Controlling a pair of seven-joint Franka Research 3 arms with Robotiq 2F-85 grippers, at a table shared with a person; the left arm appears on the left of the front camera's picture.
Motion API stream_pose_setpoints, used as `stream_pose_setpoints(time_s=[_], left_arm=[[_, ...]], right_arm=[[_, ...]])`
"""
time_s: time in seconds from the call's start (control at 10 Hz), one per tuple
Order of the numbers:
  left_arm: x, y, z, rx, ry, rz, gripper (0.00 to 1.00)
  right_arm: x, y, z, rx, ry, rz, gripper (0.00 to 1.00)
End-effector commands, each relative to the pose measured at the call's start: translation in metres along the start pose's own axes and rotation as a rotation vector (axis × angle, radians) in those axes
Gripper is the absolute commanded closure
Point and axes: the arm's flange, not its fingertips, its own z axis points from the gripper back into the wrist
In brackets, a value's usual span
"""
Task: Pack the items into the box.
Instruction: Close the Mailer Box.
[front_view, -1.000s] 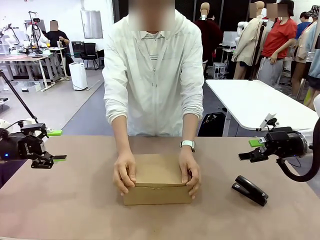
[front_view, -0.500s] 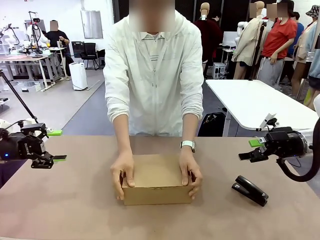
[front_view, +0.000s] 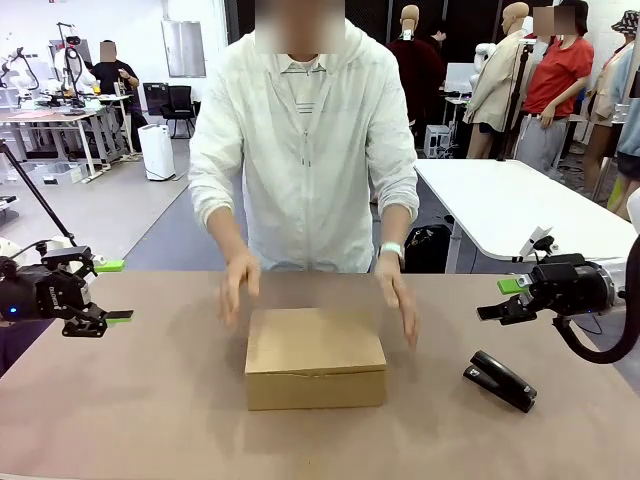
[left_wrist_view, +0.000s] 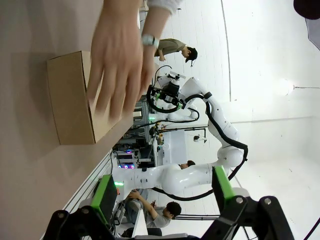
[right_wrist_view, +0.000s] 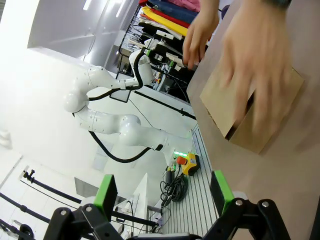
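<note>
The table (front_view: 120, 400) is a big flat brown top in a bright room with white desks and other people far behind. In the middle of it sits the box (front_view: 315, 358). It is small, plain brown cardboard, with its flap lid folded down flat on top. Its front edge looks a little wavy where the lid meets the side. A person in a white jacket stands at the far side. One hand (front_view: 240, 283) is in the air above the box's far left corner, and the other hand (front_view: 399, 300) is just off its right side. Neither hand touches it. A black stapler (front_view: 500, 380) lies on the table to the right of the box. The left gripper (front_view: 110, 291) hangs at the left edge with its jaws wide apart and nothing in them. The right gripper (front_view: 503, 298) hangs above the stapler, jaws wide apart too, holding nothing.
</note>
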Motion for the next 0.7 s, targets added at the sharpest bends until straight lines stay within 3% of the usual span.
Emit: stream_pose_setpoints(time_s=[0.0,0.6], left_arm=[[-0.0008,-0.0011,0.0004,-0.007,-0.013,-0.016,0.0],[-0.0008,-0.0011,0.0004,-0.007,-0.013,-0.016,0.0]], right_arm=[[0.0005,0.0018,0.0007,0.007,0.008,0.009,0.0],[0.0005,0.0018,0.0007,0.007,0.008,0.009,0.0]])
